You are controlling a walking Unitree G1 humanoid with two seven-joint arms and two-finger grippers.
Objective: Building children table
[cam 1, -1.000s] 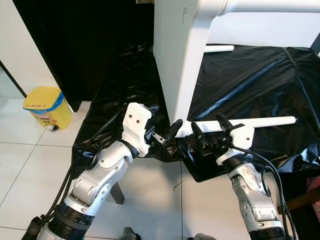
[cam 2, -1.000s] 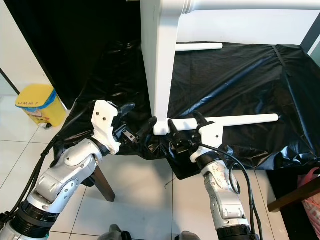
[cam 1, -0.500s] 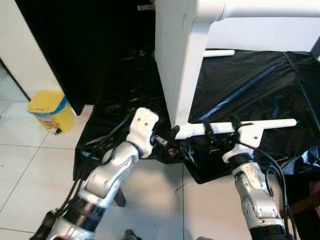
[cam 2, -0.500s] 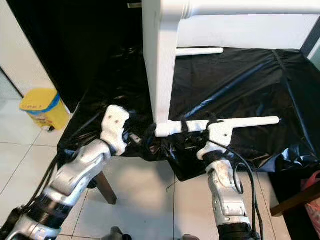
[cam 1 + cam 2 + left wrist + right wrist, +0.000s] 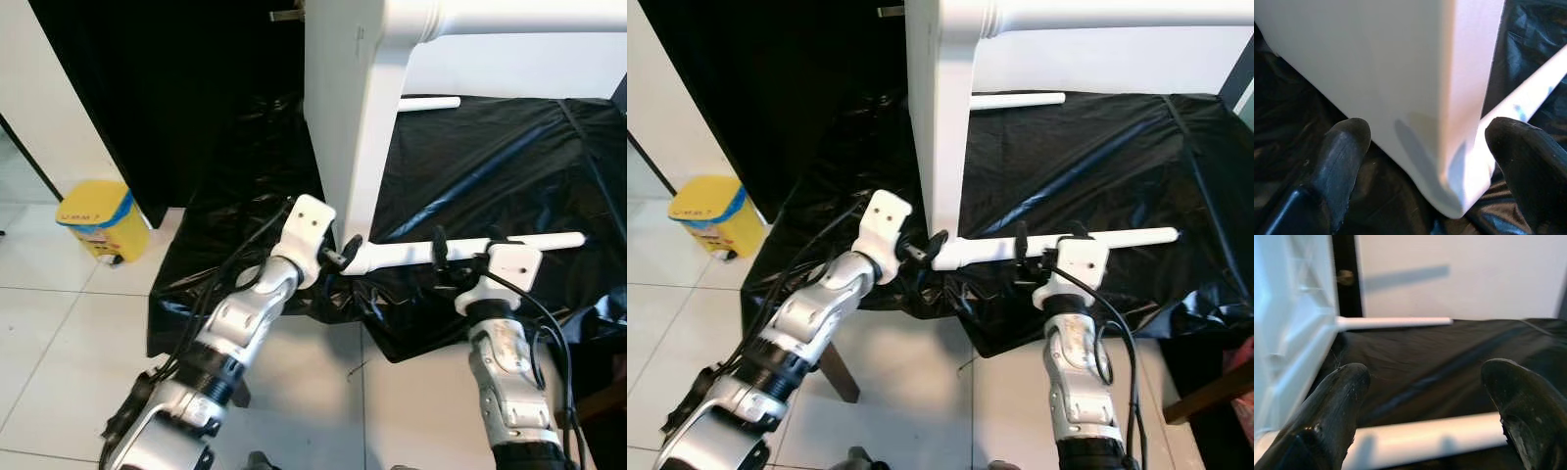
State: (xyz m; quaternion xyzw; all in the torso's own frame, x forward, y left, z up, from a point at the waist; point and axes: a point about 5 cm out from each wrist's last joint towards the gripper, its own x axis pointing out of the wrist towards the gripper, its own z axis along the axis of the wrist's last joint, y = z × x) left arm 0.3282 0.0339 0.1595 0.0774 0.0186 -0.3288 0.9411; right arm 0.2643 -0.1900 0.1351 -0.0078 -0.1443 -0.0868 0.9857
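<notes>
The white table leg was laid horizontally, long axis running left-right, across the black plastic sheet on the table, just near of the upright white table panel. Its left end was butted at the panel's lower corner. The right gripper was placed over the leg's middle, jaws spread wide along its length from the near side; no firm clamp could be confirmed. The left gripper was placed at the leg's left end, jaws parted around the panel's corner, nothing held. A second white leg was seen lying far back on the sheet. Judged: right arm nearer for gripping, left for steadying the joint.
</notes>
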